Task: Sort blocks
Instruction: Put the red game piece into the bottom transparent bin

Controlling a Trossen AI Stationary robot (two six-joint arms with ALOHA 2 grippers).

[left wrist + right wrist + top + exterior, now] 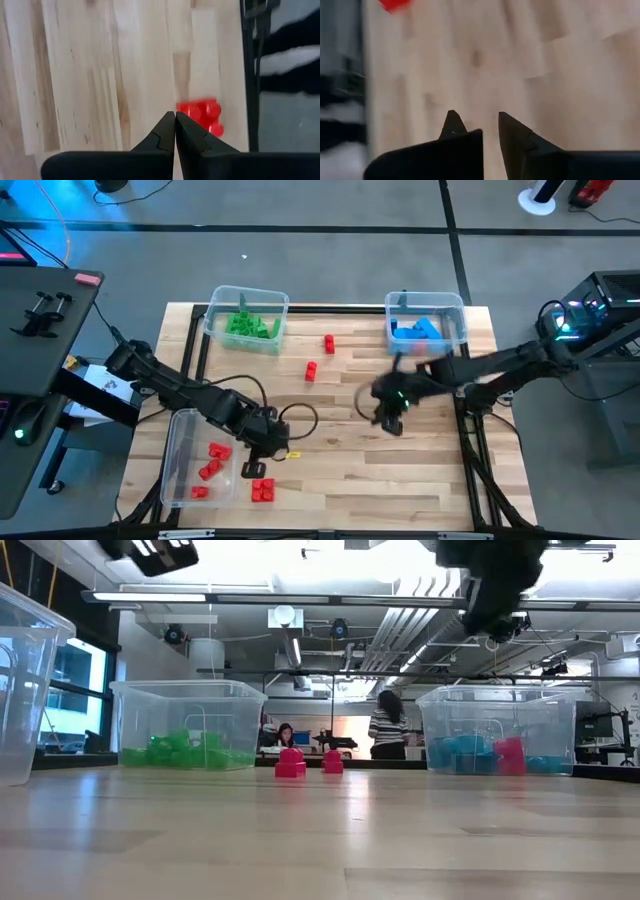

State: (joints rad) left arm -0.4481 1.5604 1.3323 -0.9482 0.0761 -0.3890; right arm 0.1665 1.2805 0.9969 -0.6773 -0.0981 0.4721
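Note:
Red blocks lie in a clear bin [195, 455] at the table's near left, and a red cluster [262, 490] sits on the table beside that bin. It also shows in the left wrist view as a red cluster [202, 112]. Two more red blocks [328, 343] [311, 370] stand mid-table, the same red blocks [291, 762] [333, 760] seen in the low view. My left gripper [265, 448] [175, 120] is shut and empty, hovering just short of the near cluster. My right gripper [390, 418] [476, 122] hangs over bare wood right of centre, slightly open and empty.
A clear bin of green blocks [245, 320] stands at the far left. A clear bin of blue blocks [427, 328] stands at the far right, with a pink block [508, 755] inside. Black frame rails [470, 430] run along the table's sides. People show in the room beyond.

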